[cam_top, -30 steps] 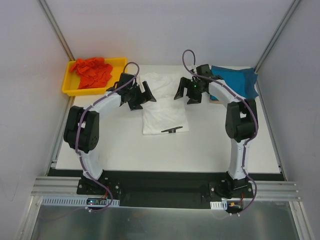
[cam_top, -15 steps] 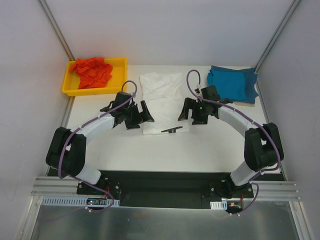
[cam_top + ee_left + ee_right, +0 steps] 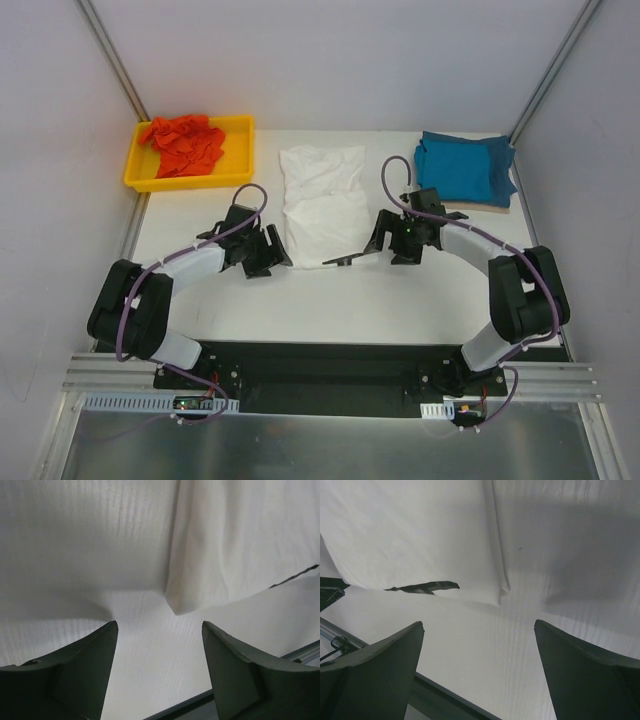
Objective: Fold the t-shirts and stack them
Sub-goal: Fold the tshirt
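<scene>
The white t-shirt (image 3: 320, 200) lies flat in the middle of the table as a long folded rectangle, with a small black mark (image 3: 345, 260) at its near edge. My left gripper (image 3: 268, 255) hangs open just off the shirt's near left corner (image 3: 175, 607), nothing between its fingers (image 3: 85, 670). My right gripper (image 3: 392, 248) stands open just off the near right corner (image 3: 499, 597), also empty; the black mark (image 3: 425, 587) shows left of that corner. The teal-blue t-shirt (image 3: 465, 168) lies folded at the back right. The orange-red t-shirt (image 3: 183, 142) is crumpled in the tray.
A shallow yellow tray (image 3: 240, 150) stands at the back left and holds the orange-red shirt. Grey walls close the table on three sides. A dark rail (image 3: 320, 355) with the arm bases runs along the near edge and shows at the bottom of both wrist views.
Both grippers have come back from the shirt's far half to its near corners, low over the table. The left jaws have narrowed a little. The white shirt now lies fully uncovered.
</scene>
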Robot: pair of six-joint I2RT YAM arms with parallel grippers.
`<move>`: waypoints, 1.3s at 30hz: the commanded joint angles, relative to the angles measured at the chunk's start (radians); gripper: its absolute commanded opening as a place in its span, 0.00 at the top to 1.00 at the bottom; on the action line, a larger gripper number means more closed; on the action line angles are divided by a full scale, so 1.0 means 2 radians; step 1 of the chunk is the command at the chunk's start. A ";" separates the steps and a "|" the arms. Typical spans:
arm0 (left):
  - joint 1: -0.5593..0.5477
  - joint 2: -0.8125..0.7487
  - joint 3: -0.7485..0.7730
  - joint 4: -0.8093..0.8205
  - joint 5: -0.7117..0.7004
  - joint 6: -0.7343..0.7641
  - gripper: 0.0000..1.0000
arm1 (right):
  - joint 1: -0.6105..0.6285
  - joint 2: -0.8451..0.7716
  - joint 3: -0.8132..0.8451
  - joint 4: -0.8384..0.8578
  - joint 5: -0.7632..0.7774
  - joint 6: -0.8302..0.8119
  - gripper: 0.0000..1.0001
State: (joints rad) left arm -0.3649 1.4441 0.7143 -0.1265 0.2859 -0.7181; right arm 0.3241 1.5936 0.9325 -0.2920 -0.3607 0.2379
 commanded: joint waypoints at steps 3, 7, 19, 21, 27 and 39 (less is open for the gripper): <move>0.006 0.055 0.022 0.034 0.018 -0.008 0.46 | -0.002 0.018 -0.001 0.026 -0.023 0.013 0.03; 0.006 0.082 0.033 0.046 0.049 -0.010 0.49 | -0.003 0.028 -0.003 0.026 -0.021 0.014 0.03; 0.005 0.100 0.036 0.055 0.065 -0.004 1.00 | -0.003 0.064 0.006 0.029 -0.033 0.018 0.15; 0.005 0.101 0.036 0.054 0.064 -0.005 1.00 | -0.004 0.075 0.008 0.029 -0.037 0.025 0.22; 0.005 0.102 0.036 0.055 0.063 -0.005 1.00 | -0.006 0.097 0.012 0.030 -0.027 0.038 0.37; 0.006 0.091 0.029 0.055 0.066 -0.008 1.00 | -0.018 0.100 -0.006 0.031 -0.027 0.036 0.99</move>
State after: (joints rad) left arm -0.3534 1.6493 0.7830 -0.0189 0.4118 -0.7441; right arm 0.2947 1.7882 0.9554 -0.2111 -0.4576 0.3355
